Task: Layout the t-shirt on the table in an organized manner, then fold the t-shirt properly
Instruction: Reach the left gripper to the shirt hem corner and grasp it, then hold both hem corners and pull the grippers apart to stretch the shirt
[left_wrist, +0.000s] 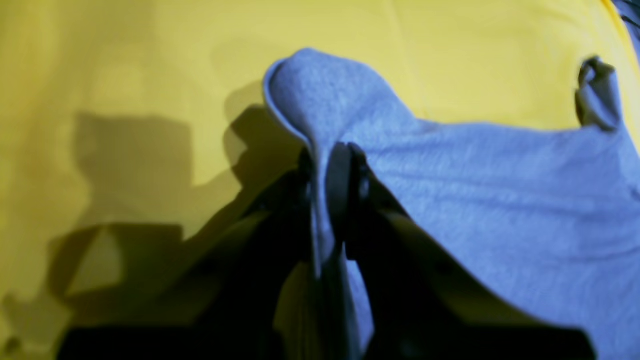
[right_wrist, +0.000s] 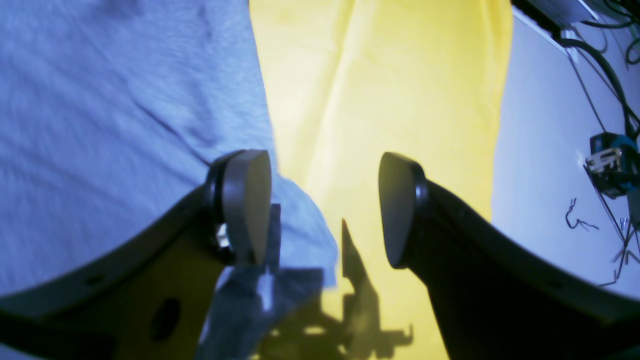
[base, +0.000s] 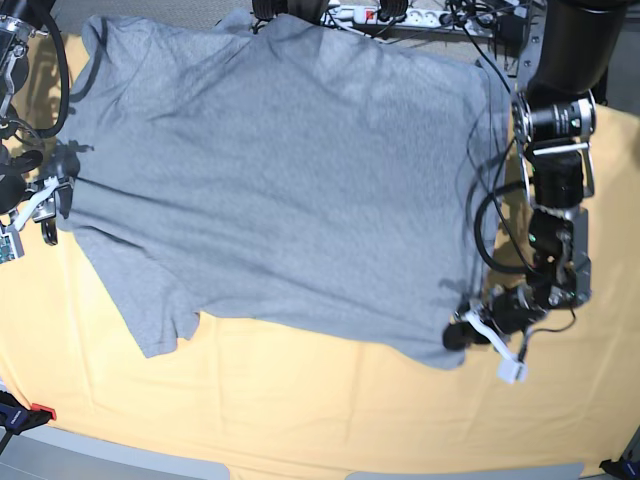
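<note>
Left gripper: jaws pressed together on a pinched ridge of the heather-grey short-sleeved cotton t-shirt, fabric squeezed between the two dark fingers and rising in a small peak just past them. In the base view this left gripper sits at the shirt's near corner on that view's right, at the hem edge. Right gripper: jaws spread wide with nothing between them; one grey pad lies over the shirt's edge, the other over bare yellow cloth. That pad does not actually touch the fabric, the gripper being well above the table. In the base view the right gripper stands at the shirt's edge on that view's left, just beside the sleeve region. The t-shirt lies spread mostly flat, plain grey side up, with soft creases across the body and one sleeve pointing toward the near edge. It rests on the large table draped in pale yellow-orange cloth, which extends well beyond the shirt on the near side.
</note>
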